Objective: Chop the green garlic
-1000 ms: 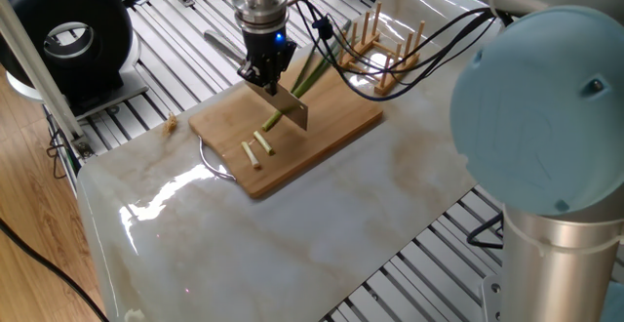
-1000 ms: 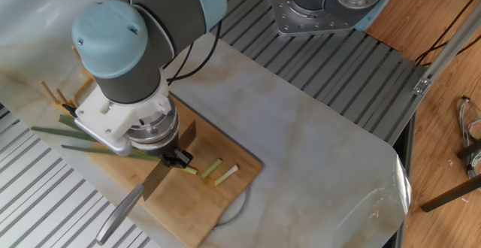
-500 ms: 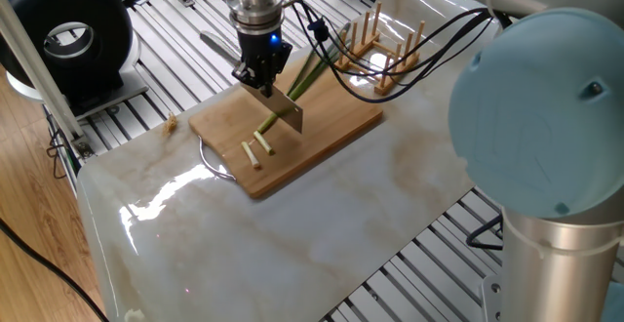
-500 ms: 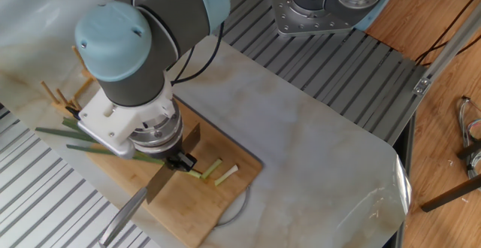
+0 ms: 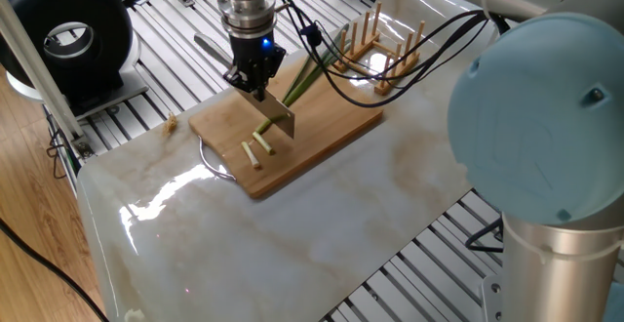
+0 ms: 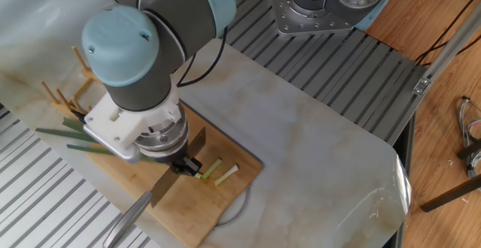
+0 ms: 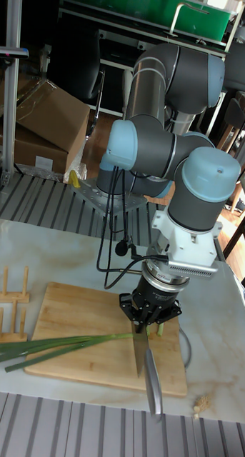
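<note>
A green garlic stalk [image 5: 297, 86] lies across the wooden cutting board [image 5: 331, 127], its dark leaves trailing off the far edge toward the peg rack. Two short cut pieces [image 5: 257, 147] lie near the board's front corner; they also show as cut pieces [image 6: 219, 171] in the other fixed view. My gripper [image 5: 258, 90] is shut on a knife [image 5: 280, 117], blade down and crossing the stalk close to its pale cut end. In the tall view the gripper [image 7: 147, 327] holds the knife [image 7: 146, 364] at the tip of the stalk [image 7: 65, 345]. Whether blade and stalk touch is unclear.
A wooden peg rack [image 5: 382, 51] stands just behind the board. A black ring-shaped device [image 5: 68, 31] sits at the back left. A small scrap [image 5: 172, 121] lies on the marble left of the board. A wire loop [image 5: 208, 162] pokes out under the board's front edge.
My gripper has carried the knife along the stalk toward its pale cut end and the two cut pieces. The stalk has shifted slightly toward the pieces, which have not moved.
</note>
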